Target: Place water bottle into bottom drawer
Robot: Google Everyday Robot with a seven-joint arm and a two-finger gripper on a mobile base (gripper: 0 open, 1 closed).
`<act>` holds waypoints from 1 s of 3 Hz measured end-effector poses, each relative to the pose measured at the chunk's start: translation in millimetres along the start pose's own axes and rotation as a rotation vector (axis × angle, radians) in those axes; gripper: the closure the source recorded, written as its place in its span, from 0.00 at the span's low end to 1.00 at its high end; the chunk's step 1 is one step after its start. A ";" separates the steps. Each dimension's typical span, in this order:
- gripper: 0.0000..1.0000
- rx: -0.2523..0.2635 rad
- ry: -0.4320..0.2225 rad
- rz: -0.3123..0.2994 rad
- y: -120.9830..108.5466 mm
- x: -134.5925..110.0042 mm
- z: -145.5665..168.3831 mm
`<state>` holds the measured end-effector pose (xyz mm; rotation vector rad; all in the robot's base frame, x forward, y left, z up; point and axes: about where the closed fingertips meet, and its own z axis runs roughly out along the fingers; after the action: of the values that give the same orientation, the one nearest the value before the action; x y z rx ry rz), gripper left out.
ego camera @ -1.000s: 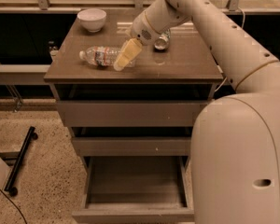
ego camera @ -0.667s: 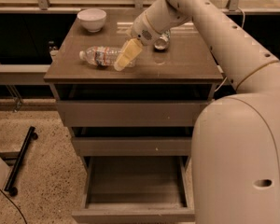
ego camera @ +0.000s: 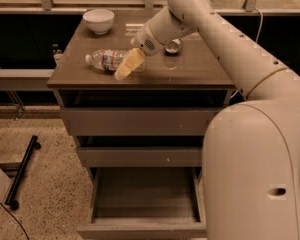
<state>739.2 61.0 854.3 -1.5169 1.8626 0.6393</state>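
**Light, round and easy to crush: a bottle to be gripped at its middle**

The water bottle lies on its side on the cabinet top, near the left front edge, with its white cap pointing left and its base to the right. We judge it to be light and thin-walled. The clear plastic would give under a hard squeeze, though the ribs should offer some purchase. Being round, it may roll if nudged from the side. How much water it holds we cannot tell, so its balance is uncertain.

The gripper hangs over the base end of the bottle, just right of the label band, with one pale pad crossing in front of the plastic. The claw is not yet clamped on the bottle; how widely it is spread we cannot tell. We would take it across the body beside the label — not at the cap, where it would swing.

A white bowl stands behind it, and a small silver can sits to the right, both apart from it. The bottom drawer is pulled out below — a long way down.
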 end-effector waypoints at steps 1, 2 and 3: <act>0.18 0.009 -0.029 0.055 -5.7 2.7 11.9; 0.41 0.013 -0.055 0.080 -7.0 0.9 15.9; 0.65 0.010 -0.073 0.092 -7.3 -0.8 17.9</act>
<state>749.6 72.8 843.1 -1.3896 1.8857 0.7174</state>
